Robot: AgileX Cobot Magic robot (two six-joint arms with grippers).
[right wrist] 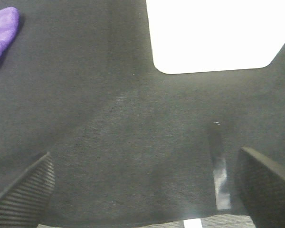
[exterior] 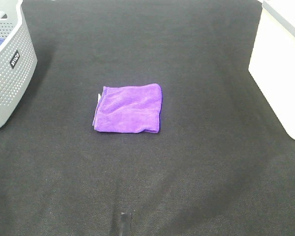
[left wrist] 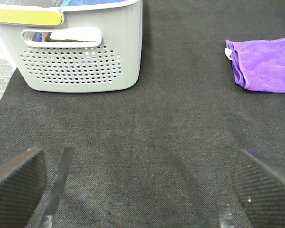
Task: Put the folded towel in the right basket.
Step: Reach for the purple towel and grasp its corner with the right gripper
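Observation:
A purple folded towel (exterior: 129, 108) lies flat on the black mat in the middle of the exterior high view. It also shows in the left wrist view (left wrist: 265, 63) and at the edge of the right wrist view (right wrist: 1, 33). The white right basket (exterior: 281, 64) stands at the right edge; the right wrist view shows it as a bright white block (right wrist: 213, 33). My left gripper (left wrist: 137, 190) is open and empty, low over the mat, away from the towel. My right gripper (right wrist: 142, 190) is open and empty, near the white basket. Neither arm shows in the exterior high view.
A grey perforated basket (exterior: 7, 59) with cloth inside stands at the far left; it also shows in the left wrist view (left wrist: 80, 45). A black mat (exterior: 152, 187) covers the table. A short dark strip (exterior: 124, 223) lies near the front edge.

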